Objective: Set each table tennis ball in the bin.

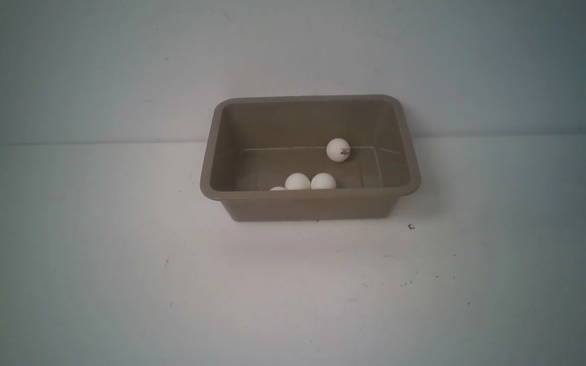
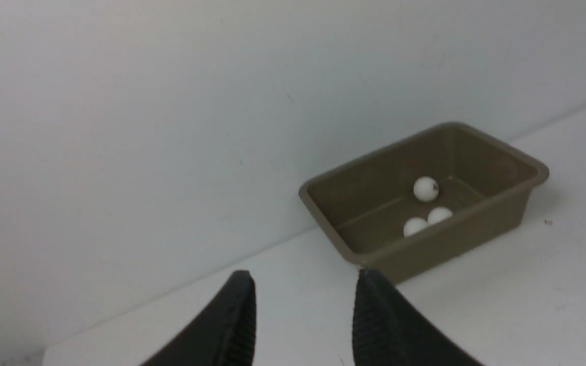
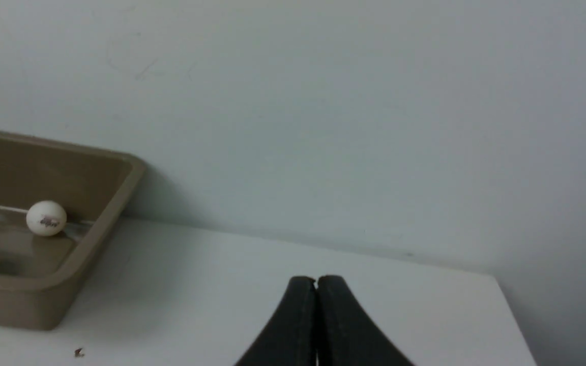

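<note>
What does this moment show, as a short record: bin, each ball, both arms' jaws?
bin: taupe tub on the white table
printed ball: inside, by the far wall
second ball and third ball: inside, side by side by the near wall
fourth ball: inside, only its top shows over the near rim
outside the bin: no ball in view
left gripper: jaws apart, empty
right gripper: jaws shut, empty

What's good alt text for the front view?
A taupe bin on a white table holds four table tennis balls: a logo ball near the back wall, two balls side by side at the near wall, a fourth ball barely peeking over the rim.
</note>
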Controlling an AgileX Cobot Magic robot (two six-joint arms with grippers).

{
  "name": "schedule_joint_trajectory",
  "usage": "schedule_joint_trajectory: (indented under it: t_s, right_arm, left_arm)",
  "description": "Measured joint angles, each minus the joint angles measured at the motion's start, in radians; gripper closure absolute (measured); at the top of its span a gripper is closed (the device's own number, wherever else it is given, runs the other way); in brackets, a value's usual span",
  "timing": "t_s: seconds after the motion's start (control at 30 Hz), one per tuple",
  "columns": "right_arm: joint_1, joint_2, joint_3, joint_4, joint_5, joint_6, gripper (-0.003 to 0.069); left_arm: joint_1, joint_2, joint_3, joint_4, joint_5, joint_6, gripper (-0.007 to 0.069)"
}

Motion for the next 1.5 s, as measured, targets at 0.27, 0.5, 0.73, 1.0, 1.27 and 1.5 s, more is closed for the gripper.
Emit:
schedule_joint_trajectory:
  t_s: [0.27, 0.5, 0.73, 1.0, 1.27, 1.5]
  right_arm:
    - [0.000, -0.089, 0.079, 0.038, 0.071, 0.007, 0.0666]
    - [0.000, -0.090, 0.082, 0.064, 0.113, 0.009, 0.0666]
    - [0.000, -0.090, 0.151, 0.186, 0.124, 0.009, 0.0666]
    - [0.000, -0.090, 0.163, 0.377, 0.234, 0.009, 0.0666]
    - [0.000, -0.090, 0.163, 0.466, 0.357, 0.010, 0.0666]
    - [0.000, -0.090, 0.163, 0.469, 0.410, 0.010, 0.0666]
  left_arm:
    - [0.000, -0.130, 0.180, 0.011, -0.052, -0.071, 0.0377]
    - [0.000, -0.139, 0.240, 0.011, -0.073, -0.089, 0.0377]
    - [0.000, -0.139, 0.264, 0.008, -0.073, -0.090, 0.0377]
    - [0.000, -0.139, 0.265, -0.016, -0.047, -0.090, 0.0377]
    - [0.000, -0.139, 0.265, -0.018, -0.036, -0.090, 0.0377]
    - [0.000, -0.139, 0.265, -0.009, -0.037, -0.091, 0.0377]
